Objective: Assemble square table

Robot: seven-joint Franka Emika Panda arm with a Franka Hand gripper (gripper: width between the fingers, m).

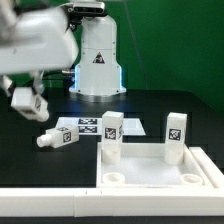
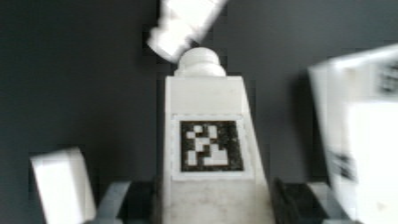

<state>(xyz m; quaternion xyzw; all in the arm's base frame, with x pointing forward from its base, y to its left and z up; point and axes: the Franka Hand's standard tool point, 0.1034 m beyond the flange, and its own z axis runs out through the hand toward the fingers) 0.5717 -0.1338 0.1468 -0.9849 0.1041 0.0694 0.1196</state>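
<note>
The square table's white top (image 1: 160,178) lies at the front, on the exterior view's right. Two white tagged legs (image 1: 111,137) (image 1: 174,134) stand upright in its far corners. A third leg (image 1: 57,138) lies on its side on the black table, left of the top. My gripper (image 1: 19,93) hangs above the table at the exterior view's left, shut on a fourth leg (image 1: 25,102), which is held off the table. In the wrist view this leg (image 2: 210,120) fills the middle, tag facing the camera, clamped between my dark fingers (image 2: 128,200). The lying leg (image 2: 187,25) shows blurred beyond its tip.
The marker board (image 1: 92,126) lies flat behind the table top. The white robot base (image 1: 97,55) stands at the back. Blurred white shapes (image 2: 356,90) (image 2: 59,185) flank the held leg in the wrist view. The wall behind is green.
</note>
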